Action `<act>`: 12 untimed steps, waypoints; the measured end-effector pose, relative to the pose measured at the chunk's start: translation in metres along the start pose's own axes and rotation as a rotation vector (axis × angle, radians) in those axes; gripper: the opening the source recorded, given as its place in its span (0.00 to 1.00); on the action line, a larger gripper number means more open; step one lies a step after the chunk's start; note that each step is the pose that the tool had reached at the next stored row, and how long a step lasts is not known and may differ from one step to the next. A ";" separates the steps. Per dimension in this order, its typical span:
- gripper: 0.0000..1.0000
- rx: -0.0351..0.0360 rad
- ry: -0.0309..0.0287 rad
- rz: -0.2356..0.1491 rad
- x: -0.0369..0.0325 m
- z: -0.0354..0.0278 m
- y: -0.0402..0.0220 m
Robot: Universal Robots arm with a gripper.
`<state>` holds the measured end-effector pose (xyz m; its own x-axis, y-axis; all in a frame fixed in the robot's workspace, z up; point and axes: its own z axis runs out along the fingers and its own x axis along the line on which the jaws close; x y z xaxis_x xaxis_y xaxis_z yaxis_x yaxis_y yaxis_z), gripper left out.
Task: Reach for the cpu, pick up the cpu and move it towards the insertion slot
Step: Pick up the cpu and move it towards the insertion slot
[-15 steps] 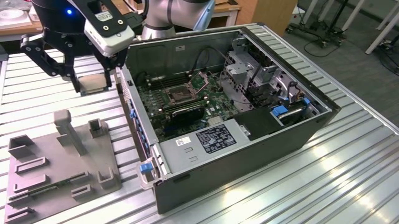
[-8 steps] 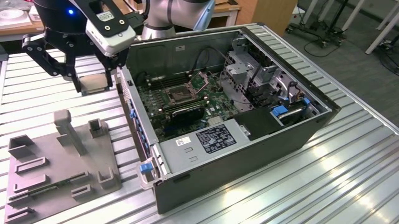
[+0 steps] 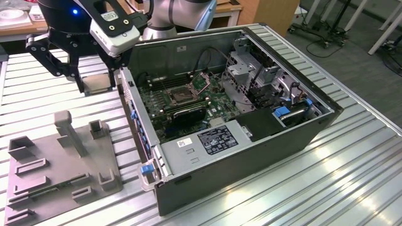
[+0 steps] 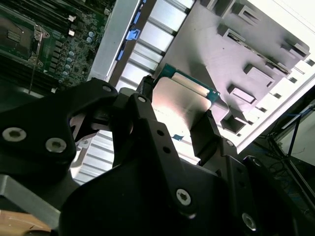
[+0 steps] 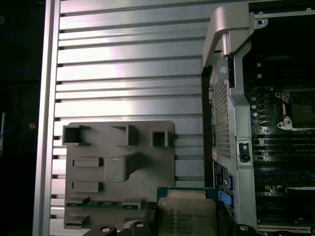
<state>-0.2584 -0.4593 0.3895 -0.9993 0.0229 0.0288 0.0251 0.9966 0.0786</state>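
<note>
Chip's already up: the gripper (image 3: 94, 84) has its fingers clamped on the cpu (image 3: 97, 83), hanging over the ribbed table just outside the open case. Insertion slot (image 3: 180, 96) sits off toward the exterior view's right, inside on the motherboard, past the case wall.

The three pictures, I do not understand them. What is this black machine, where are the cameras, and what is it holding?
The black machine is a robot arm's gripper. One camera stands off the arm; two ride near its wrist. The gripper holds the cpu, a thin silvery chip, raised above the ribbed metal table and outside the open computer case; both wrist views show it between the fingers. Inside the case lies the insertion slot, a dark square socket. A grey plastic tray lies on the table too.
</note>
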 end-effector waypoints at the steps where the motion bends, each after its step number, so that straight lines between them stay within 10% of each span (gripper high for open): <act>1: 0.54 -0.0001 0.0000 0.000 -0.0004 0.0000 0.0000; 12: 0.54 -0.0001 0.0000 0.000 -0.0041 0.0000 0.0001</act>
<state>-0.2543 -0.4593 0.3894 -0.9993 0.0229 0.0288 0.0251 0.9966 0.0786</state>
